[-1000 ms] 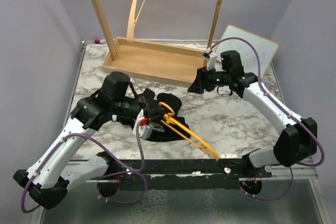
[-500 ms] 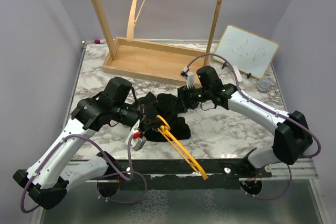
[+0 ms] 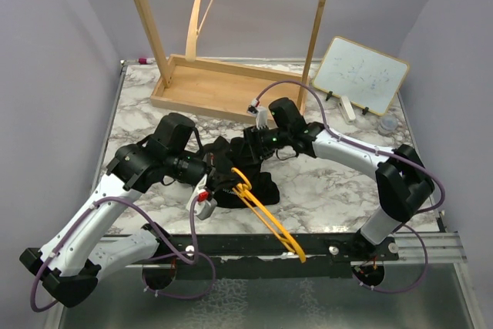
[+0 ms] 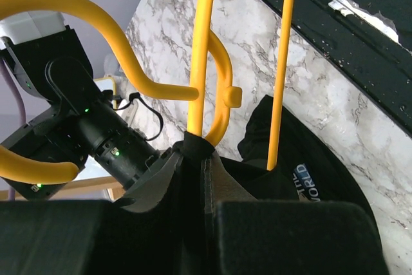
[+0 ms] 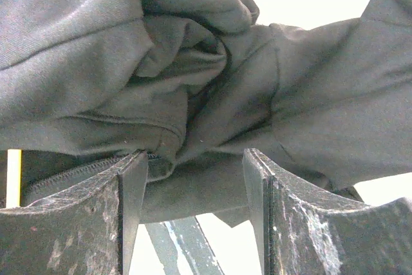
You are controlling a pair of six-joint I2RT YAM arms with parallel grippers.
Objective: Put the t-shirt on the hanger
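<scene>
The black t-shirt (image 3: 245, 158) lies crumpled on the marble table between both arms; white lettering shows on it in the left wrist view (image 4: 302, 181). The yellow hanger (image 3: 266, 217) slants from the shirt toward the near edge. My left gripper (image 3: 223, 179) is shut on the hanger (image 4: 201, 62) just below its hook, where a black fold of cloth wraps the wire. My right gripper (image 3: 251, 148) is open, low over the shirt's far side. Its fingers (image 5: 125, 214) straddle a hanging fold of the t-shirt (image 5: 193, 62) without pinching it.
A wooden rack with a tray base (image 3: 223, 86) stands at the back, a pale wooden hanger (image 3: 204, 5) hanging on it. A small whiteboard (image 3: 360, 75), a white marker (image 3: 348, 107) and a small cup (image 3: 387, 124) sit at the back right.
My right arm swung left from the back right and came down onto the shirt, opening slightly. The left gripper shifted a little, and the hanger's far end swung nearer the table's front.
</scene>
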